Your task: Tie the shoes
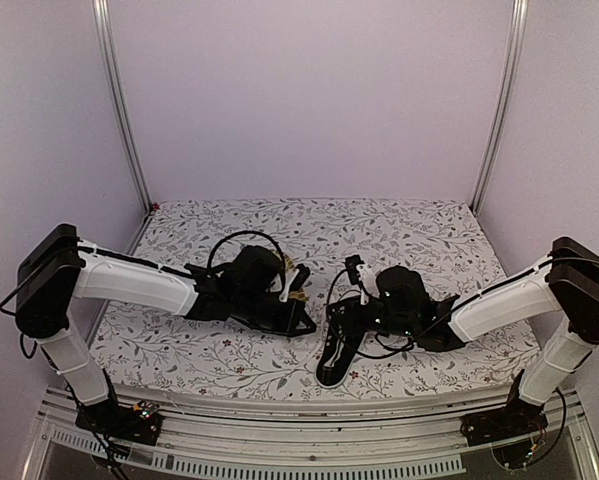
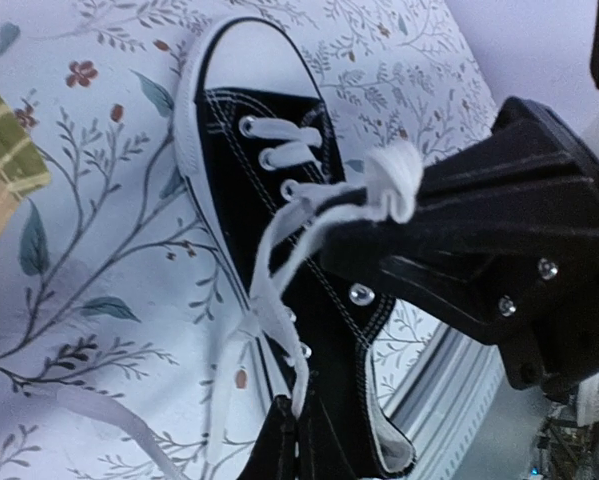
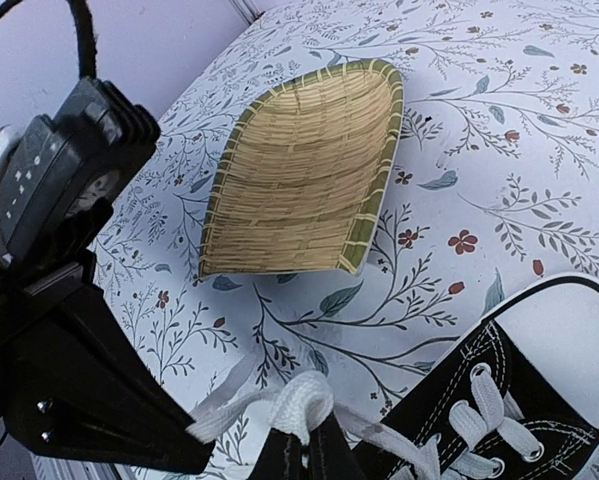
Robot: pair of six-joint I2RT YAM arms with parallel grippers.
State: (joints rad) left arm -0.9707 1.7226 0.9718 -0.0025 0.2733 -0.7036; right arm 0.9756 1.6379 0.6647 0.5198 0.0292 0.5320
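The shoe [image 1: 336, 352] is a black low-top sneaker with white laces and a white toe cap. It lies near the table's front edge, between the two grippers. In the left wrist view the shoe [image 2: 269, 210] points its toe away. My left gripper [image 2: 297, 428] is shut on one white lace [image 2: 271, 280] pulled up from the eyelets. My right gripper [image 3: 314, 455] is shut on a bunched loop of lace [image 3: 307, 400] just above the shoe [image 3: 524, 400]. Seen from above, the left gripper [image 1: 301, 318] and right gripper [image 1: 347, 315] stand close together over the shoe's laces.
A yellow woven mat with a green rim [image 3: 299, 170] lies on the flowered cloth [image 3: 499, 130] beyond the shoe, partly under the left arm [image 1: 139, 280]. The table's front rail [image 1: 309, 455] runs just behind the shoe's heel. Metal posts [image 1: 119, 100] stand at the back corners.
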